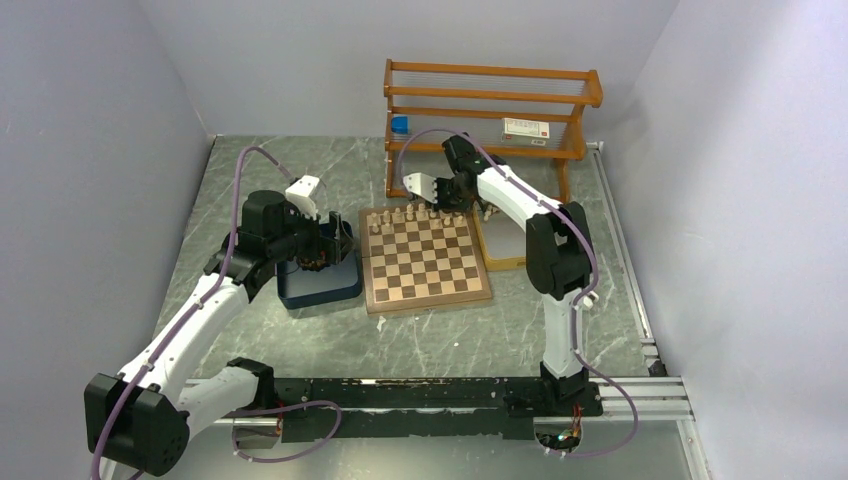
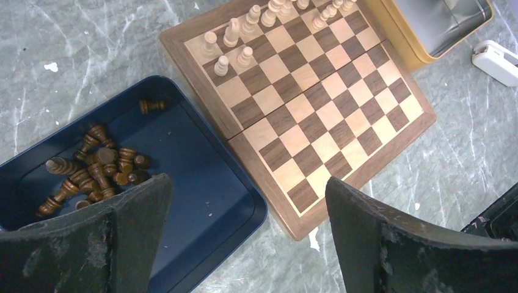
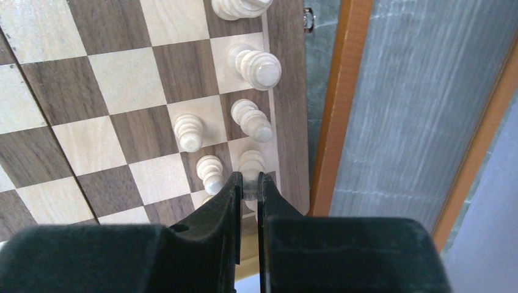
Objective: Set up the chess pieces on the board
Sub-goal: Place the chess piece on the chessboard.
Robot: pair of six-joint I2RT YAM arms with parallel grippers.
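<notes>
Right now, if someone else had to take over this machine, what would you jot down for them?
Left end effector: open, holding nothing, above the dark blue tray and the board's near corner.
Right end effector: shut on a pale piece at the board's edge row.
Done: several pale pieces stand on the two far rows of the board.
Left: let go of the held piece and fill the gaps in the pale rows. The dark pieces all lie in the blue tray, none is on the board, and its near rows are bare.
</notes>
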